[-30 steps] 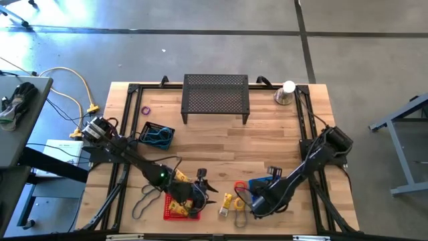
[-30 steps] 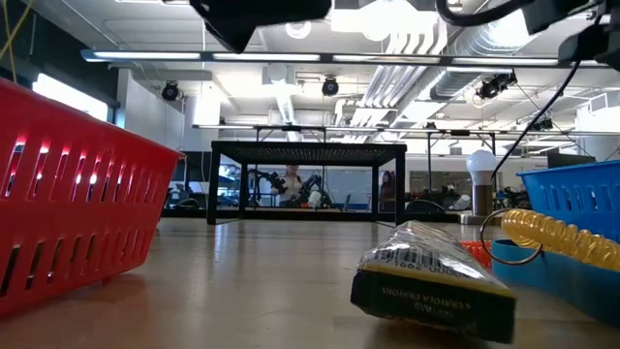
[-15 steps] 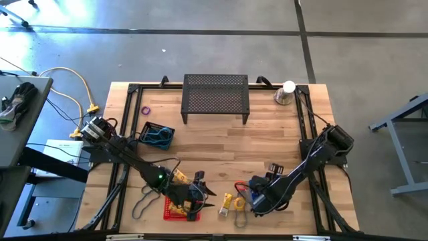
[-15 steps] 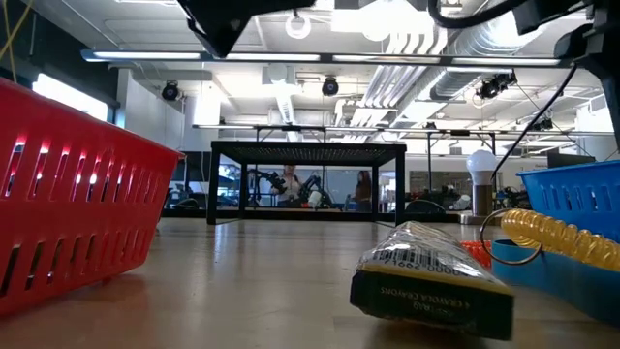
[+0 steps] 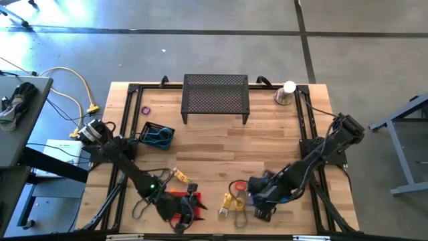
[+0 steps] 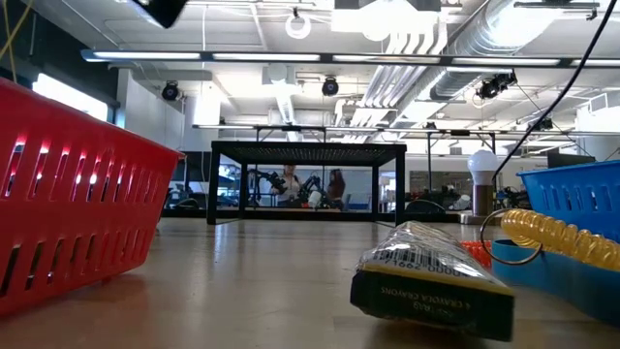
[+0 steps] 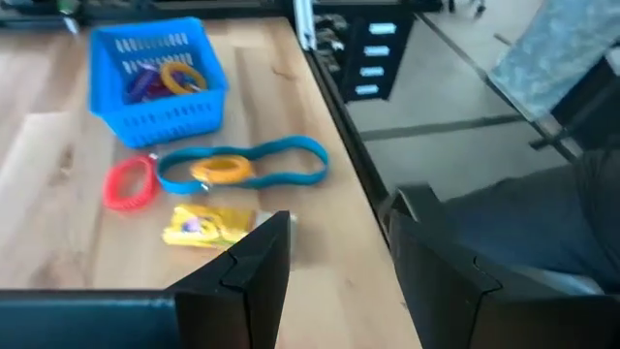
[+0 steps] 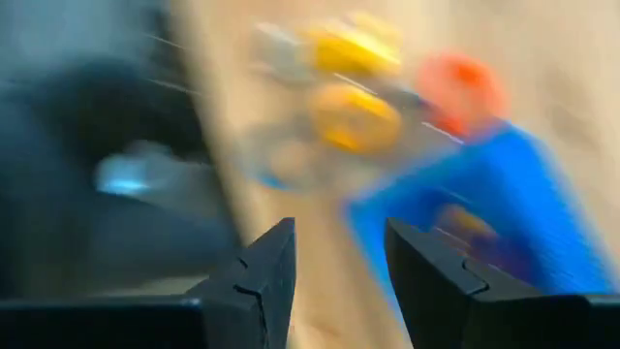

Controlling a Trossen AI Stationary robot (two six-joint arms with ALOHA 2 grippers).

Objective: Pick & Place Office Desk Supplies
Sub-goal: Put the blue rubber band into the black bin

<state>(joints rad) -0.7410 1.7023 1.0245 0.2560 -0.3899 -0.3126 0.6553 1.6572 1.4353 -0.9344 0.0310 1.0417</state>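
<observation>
Left gripper (image 7: 334, 257) empty, fingers apart, low centre of its wrist frame; yellow packet (image 7: 206, 225) just beyond, teal band (image 7: 242, 167) and red ring (image 7: 129, 183) farther, blue basket (image 7: 155, 68) upper left. Right gripper (image 8: 339, 267) parted, holding nothing; the basket blurred ahead.

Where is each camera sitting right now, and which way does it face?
High: overhead, straight down on the table; both arms show.
Low: at tabletop height, facing the mesh stand; no pincer shows.
Left wrist: past the open left pincer toward the blue basket.
Right wrist: blurred, past the open right pincer.
Shared: the yellow packet also shows in the left wrist view.
</observation>
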